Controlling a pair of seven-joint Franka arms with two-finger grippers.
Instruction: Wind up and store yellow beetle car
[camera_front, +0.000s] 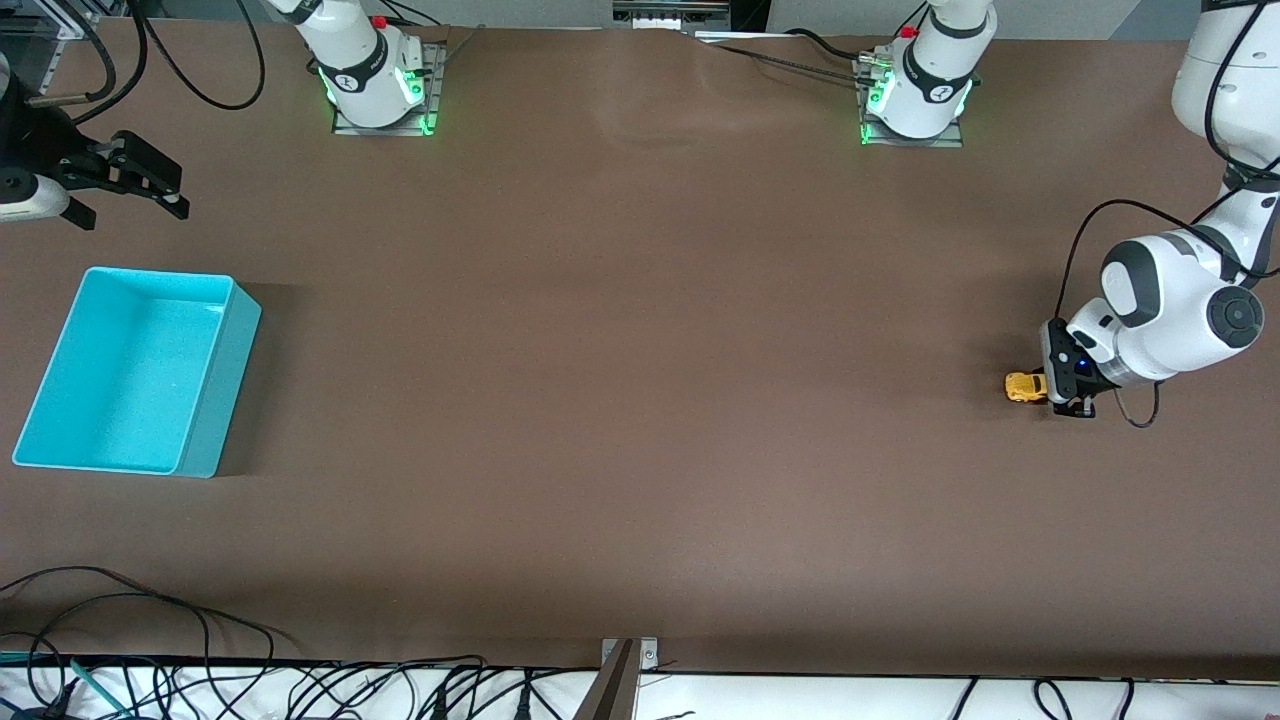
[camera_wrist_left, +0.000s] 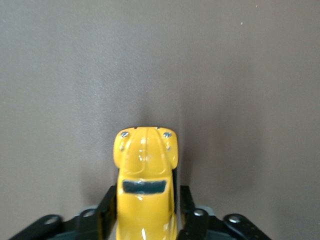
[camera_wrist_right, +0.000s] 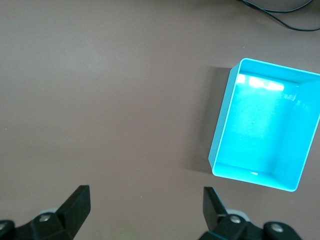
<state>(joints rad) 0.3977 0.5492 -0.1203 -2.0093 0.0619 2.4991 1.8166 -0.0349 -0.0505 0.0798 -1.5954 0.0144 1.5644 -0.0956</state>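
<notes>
Car: yellow beetle car (camera_front: 1024, 386) on table (camera_front: 640, 400), left arm's end, being released by left gripper (camera_front: 1062, 392).
Left wrist: fingers (camera_wrist_left: 106, 207) opening at car's rear flanks, letting go of it.
Right wrist: right gripper (camera_wrist_right: 145, 207) spread wide, waiting near blue bin (camera_wrist_right: 220, 135), empty.

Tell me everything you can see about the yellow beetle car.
The yellow beetle car is a tiny, glossy yellow-orange toy with a rounded body, a dark window and two small silver headlights on its hood. It looks like painted metal or plastic. It sits upright on the brown table at the left arm's end. The left gripper is low at the table and its jaws are opening at the car's two sides; the hood pokes out in front of them.
</notes>
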